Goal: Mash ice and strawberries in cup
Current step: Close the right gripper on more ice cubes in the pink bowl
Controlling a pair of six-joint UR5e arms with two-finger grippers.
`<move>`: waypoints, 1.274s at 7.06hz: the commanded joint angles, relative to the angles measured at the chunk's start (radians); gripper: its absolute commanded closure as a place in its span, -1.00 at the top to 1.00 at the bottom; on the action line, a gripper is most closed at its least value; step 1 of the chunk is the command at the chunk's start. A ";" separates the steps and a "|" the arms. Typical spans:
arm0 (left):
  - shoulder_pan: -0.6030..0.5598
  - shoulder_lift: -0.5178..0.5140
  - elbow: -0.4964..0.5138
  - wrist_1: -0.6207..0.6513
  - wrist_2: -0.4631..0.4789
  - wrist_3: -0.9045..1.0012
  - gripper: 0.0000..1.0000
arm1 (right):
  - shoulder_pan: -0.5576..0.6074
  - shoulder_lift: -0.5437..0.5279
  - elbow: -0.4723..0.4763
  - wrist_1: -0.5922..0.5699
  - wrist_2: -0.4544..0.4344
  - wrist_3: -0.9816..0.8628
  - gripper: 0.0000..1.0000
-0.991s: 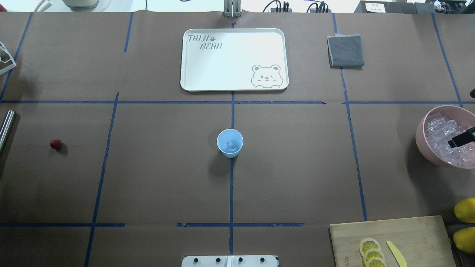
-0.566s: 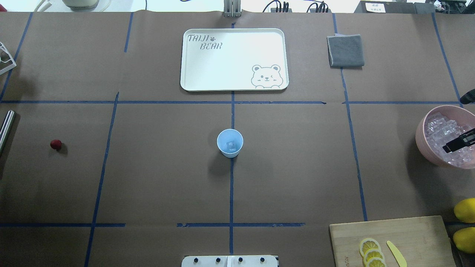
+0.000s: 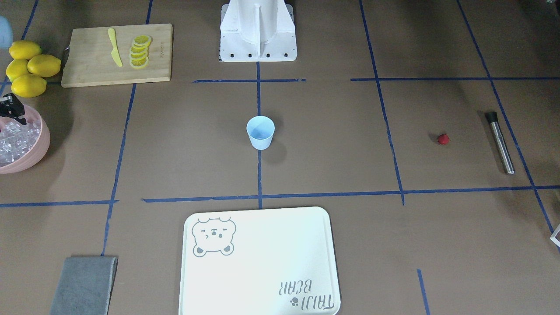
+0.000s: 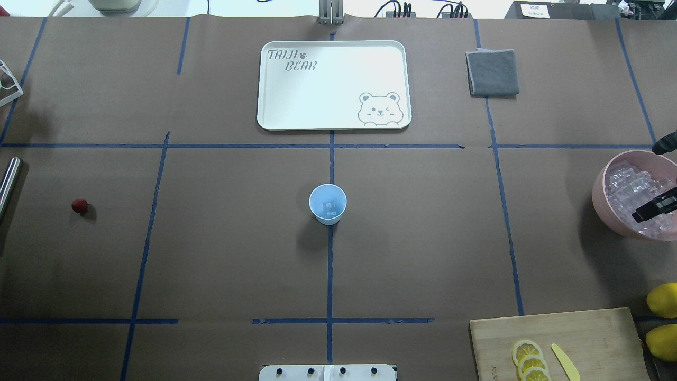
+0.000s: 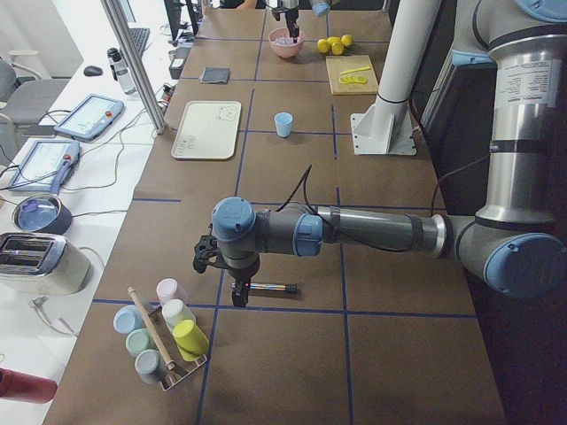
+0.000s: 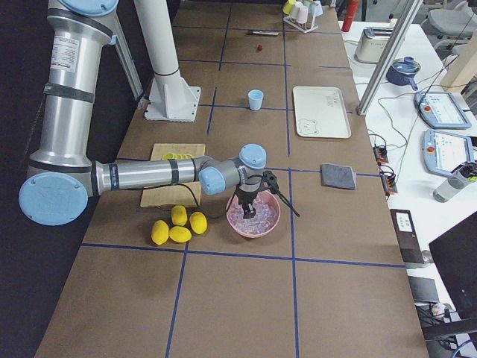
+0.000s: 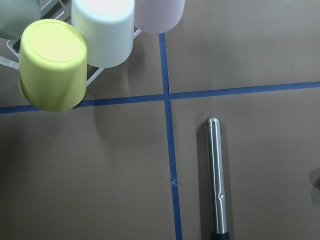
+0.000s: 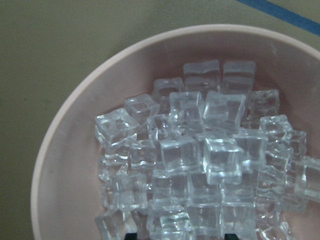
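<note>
Since a second ago my right gripper (image 4: 645, 184) has slid a little toward 9 o'clock over the pink bowl (image 4: 597, 197), and its far finger has come further in from the table's right edge. Nothing else has shifted. Its jaws stand wide apart and hold nothing: one finger is above the heaped ice (image 8: 200, 155), the other above it too. I take the cup as dial centre, with 12 o'clock pointing away from my base. At 4 o'clock, hard against the near edge, lies the cutting board (image 4: 582, 333) with lemon slices (image 4: 529, 360) and a yellow knife (image 4: 565, 361). Whole lemons (image 4: 664, 299) sit just past it at the right edge. The cup (image 4: 328, 203) stands upright mid-table with a single cube (image 4: 330, 208) in its bottom, well apart from every other thing. The strawberry (image 4: 80, 206) sits alone at 9 o'clock, and the steel rod (image 4: 9, 180) lies farther out, at the left edge. My left gripper (image 5: 237, 290) hangs above that rod near the upturned cups (image 7: 52, 62); its jaws stand wide open. The bowl is at 3 o'clock, cut by the right edge. The tray (image 4: 333, 84) lies at 12 o'clock near the far edge, and the grey cloth (image 4: 492, 72) at 1 o'clock.
</note>
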 commanded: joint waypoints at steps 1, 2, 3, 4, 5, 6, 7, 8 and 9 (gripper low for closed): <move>0.000 0.000 0.000 0.000 0.000 0.000 1.00 | -0.001 0.001 -0.004 0.000 0.000 0.001 0.27; 0.000 0.000 0.000 0.000 0.000 0.000 1.00 | -0.001 0.001 -0.004 0.000 0.001 0.001 0.25; 0.000 -0.002 0.000 0.000 0.000 0.000 1.00 | -0.002 0.001 -0.003 0.000 0.001 0.001 0.06; 0.000 -0.003 0.002 0.000 0.000 -0.002 1.00 | -0.004 0.001 -0.003 0.000 0.001 0.001 -0.24; 0.000 -0.003 0.002 0.000 0.000 -0.002 1.00 | -0.010 0.001 -0.001 0.000 0.003 0.001 -0.69; 0.000 -0.003 0.002 0.002 -0.002 -0.002 1.00 | -0.013 0.001 0.002 0.000 0.004 -0.001 -1.00; 0.000 -0.003 0.002 0.003 -0.002 -0.002 1.00 | -0.012 0.001 0.011 -0.002 0.024 0.001 -1.00; 0.000 -0.005 0.002 0.005 -0.002 -0.002 1.00 | -0.002 -0.006 0.064 -0.012 0.058 0.001 -1.00; 0.000 -0.005 0.002 0.005 -0.002 -0.003 1.00 | 0.057 -0.010 0.110 -0.035 0.087 0.001 -1.00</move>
